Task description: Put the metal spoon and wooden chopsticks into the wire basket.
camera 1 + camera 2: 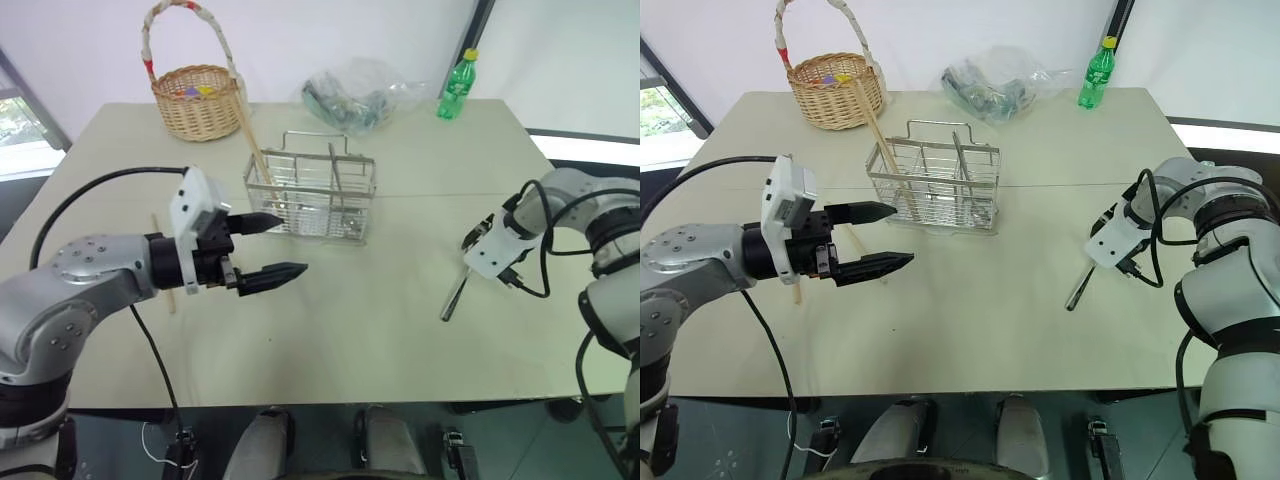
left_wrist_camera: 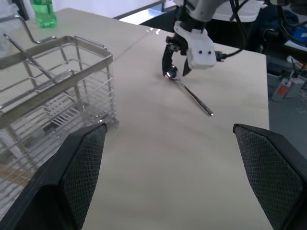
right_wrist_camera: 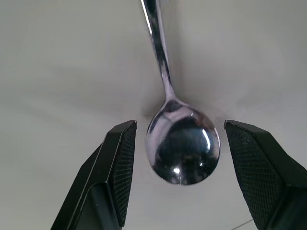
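1. Steel item first: small shiny silver metal spoon (image 3: pixel 181 143) lies flat on pale tabletop (image 1: pixel 340 340), well to the right of the rectangular silver wire basket (image 1: pixel 312 196).
2. Right gripper (image 2: pixel 174 72) points down over the spoon bowl; fingers (image 3: pixel 117 167) stand apart, one each side of the bowl, nothing gripped yet.
3. Left gripper (image 1: pixel 268 246) hovers just in front of the basket, jaws wide, empty.
4. Light-brown wooden chopsticks: one stick (image 1: pixel 252 140) leans upright in the basket's left compartment; another stick (image 1: pixel 852 243) lies on the table by the left gripper, partly hidden.
5. Step in hand (est.): spoon pickup by right arm. Next move calls for lowering until pads bracket the bowl or neck, closing, lifting, then carrying over to a basket compartment.
6. Hard to make out: whether the fingertips touch the table; handle end is cut off in right wrist view; contents of the crumpled clear plastic bag (image 1: pixel 362 95) unreadable.
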